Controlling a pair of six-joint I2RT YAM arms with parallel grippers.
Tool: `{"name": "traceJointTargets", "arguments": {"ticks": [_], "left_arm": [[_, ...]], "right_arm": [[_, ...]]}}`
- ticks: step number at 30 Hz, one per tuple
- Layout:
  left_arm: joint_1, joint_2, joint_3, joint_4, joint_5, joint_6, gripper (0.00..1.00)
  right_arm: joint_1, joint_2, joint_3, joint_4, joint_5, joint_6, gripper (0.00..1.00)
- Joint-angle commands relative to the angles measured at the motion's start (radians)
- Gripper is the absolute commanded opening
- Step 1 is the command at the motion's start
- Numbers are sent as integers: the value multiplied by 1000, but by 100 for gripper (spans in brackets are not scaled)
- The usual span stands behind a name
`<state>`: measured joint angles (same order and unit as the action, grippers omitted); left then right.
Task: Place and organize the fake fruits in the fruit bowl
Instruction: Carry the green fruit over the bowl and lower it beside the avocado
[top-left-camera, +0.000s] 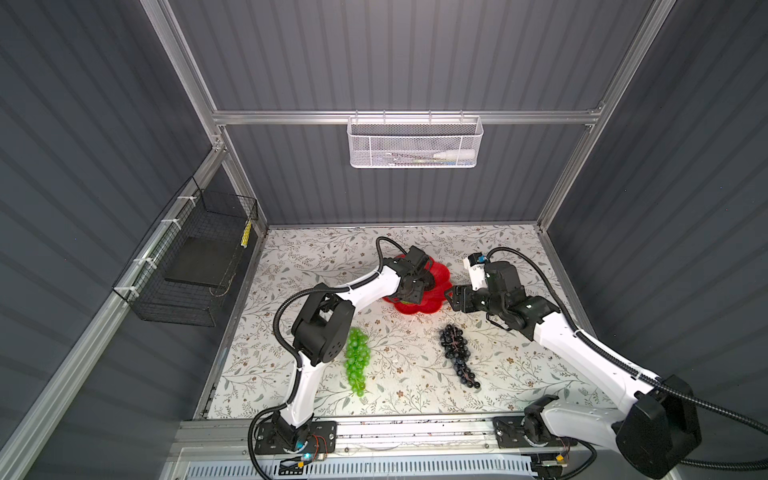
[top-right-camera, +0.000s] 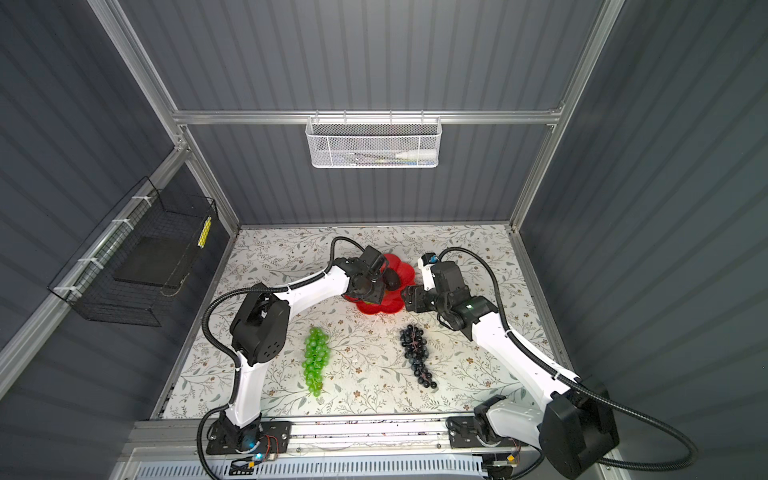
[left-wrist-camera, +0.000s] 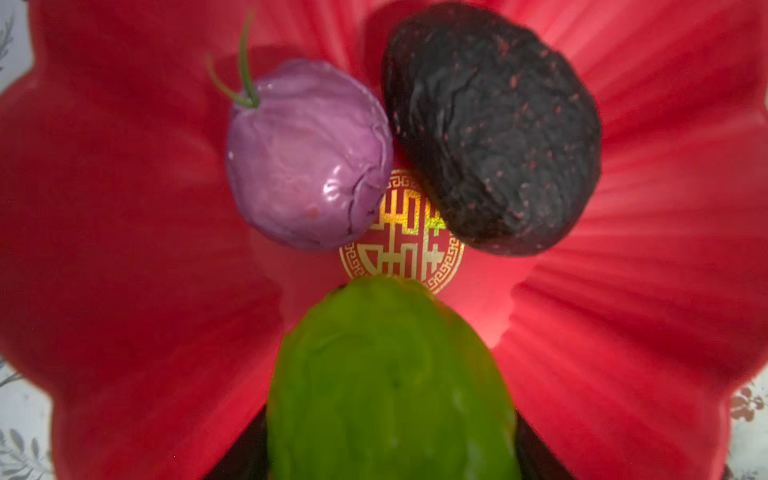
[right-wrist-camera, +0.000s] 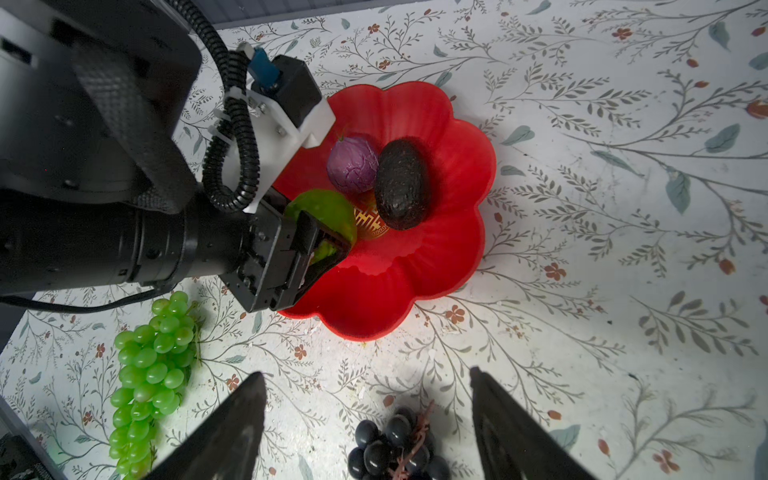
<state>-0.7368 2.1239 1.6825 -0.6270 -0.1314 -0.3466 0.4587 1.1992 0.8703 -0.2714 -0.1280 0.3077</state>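
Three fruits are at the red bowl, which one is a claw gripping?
The bright green bumpy ball, clamped in the left claw over the fruit bowl. The small purple round fruit and the dark avocado lie loose inside it, side by side.

Glossy plstc bowl (right-wrist-camera: 415, 112); rough avocado (right-wrist-camera: 402, 185)

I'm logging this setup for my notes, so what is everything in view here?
bowl: one, red, on the table
purple fruit: one, purple, in the bowl
avocado: one, blackish, in the bowl
green ball: one, green, gripped at the bowl
green grapes: one bunch, green, table, left
dark grapes: one bunch, blackish, table, right
mesh basket: one, white, back rail
wire basket: one, black, left wall
left gripper: one, black, shut on green ball
right gripper: one, black, open, beside bowl
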Motion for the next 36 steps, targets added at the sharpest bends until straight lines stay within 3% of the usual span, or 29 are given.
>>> {"name": "traceJointTargets", "arguments": {"ticks": [1, 17, 36], "left_arm": [[4, 24, 45, 25, -2, 20, 61], [9, 26, 59, 29, 15, 22, 75], [8, 52, 73, 13, 40, 16, 84]], "right_arm": [[1, 3, 4, -29, -7, -1, 77], [1, 9, 19, -56, 45, -45, 80], [1, 17, 33, -62, 62, -72, 81]]}}
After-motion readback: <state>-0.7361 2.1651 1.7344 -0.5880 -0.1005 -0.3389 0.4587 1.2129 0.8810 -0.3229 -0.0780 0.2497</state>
